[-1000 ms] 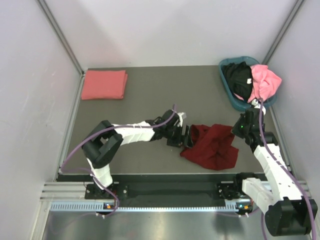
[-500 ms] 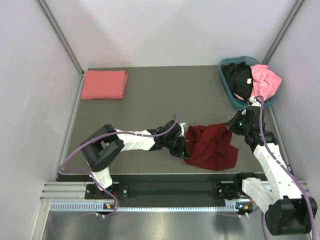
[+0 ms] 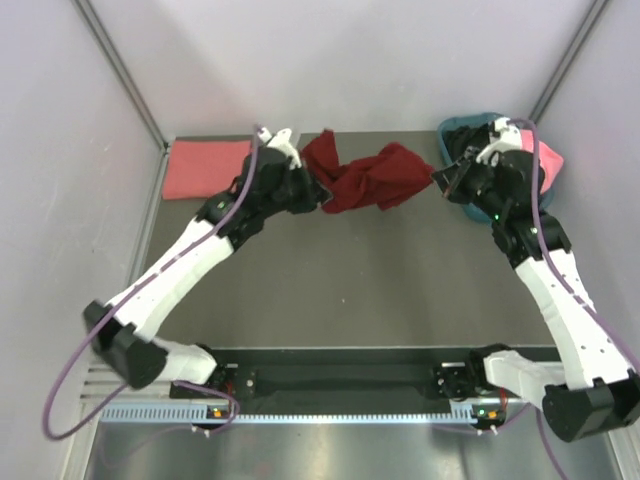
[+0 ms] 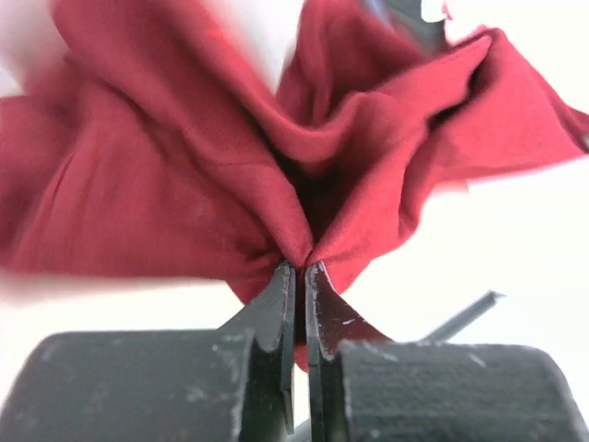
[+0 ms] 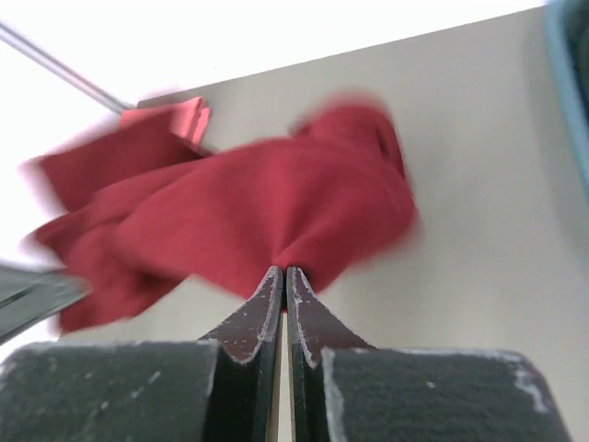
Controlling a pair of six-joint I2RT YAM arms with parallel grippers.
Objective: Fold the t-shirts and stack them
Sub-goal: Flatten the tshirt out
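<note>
The dark maroon t-shirt hangs bunched in the air over the far half of the table, stretched between both grippers. My left gripper is shut on its left end, and the cloth fans out from the pinched tips. My right gripper is shut on the right end, where the cloth bunches at the tips. The salmon-pink t-shirt lies folded at the far left. A black t-shirt and a bright pink t-shirt sit in the basket, partly hidden by the right arm.
The teal-blue basket stands at the far right corner, its rim close to the right gripper. Grey walls enclose the table on three sides. The dark table top lies below the arms.
The left gripper shut on the maroon t-shirt's left edge. Both arms then lifted the shirt off the near middle of the table and carried it up toward the far side.
</note>
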